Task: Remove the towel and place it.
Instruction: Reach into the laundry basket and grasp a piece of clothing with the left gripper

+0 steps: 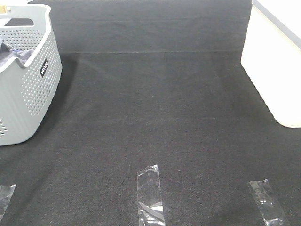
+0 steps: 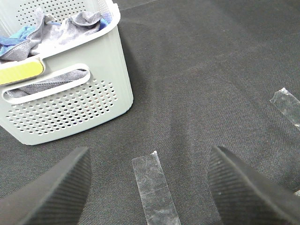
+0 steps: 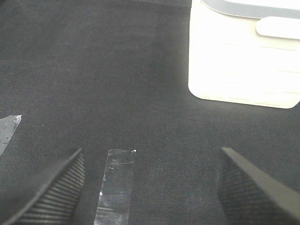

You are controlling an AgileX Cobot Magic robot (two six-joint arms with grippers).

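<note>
The slate-grey towel [image 2: 65, 30] lies bunched inside the pale grey perforated basket [image 2: 79, 101], part of it showing through the handle slot. In the exterior high view the basket [image 1: 33, 94] stands at the far left, a fold of the towel [image 1: 11, 55] just visible over its rim. My left gripper [image 2: 149, 187] hangs open over the dark mat, short of the basket, with nothing between its fingers [image 2: 51, 187]. Over the mat near a white bin, my right gripper [image 3: 150, 187] is open and empty too. Neither arm appears in the exterior high view.
A bright blue cloth [image 2: 16, 40] lies in the basket beside the towel. A white bin [image 1: 277, 56] stands at the right edge of the black mat [image 1: 155, 108]. Clear tape strips [image 1: 150, 193] mark the mat's near edge.
</note>
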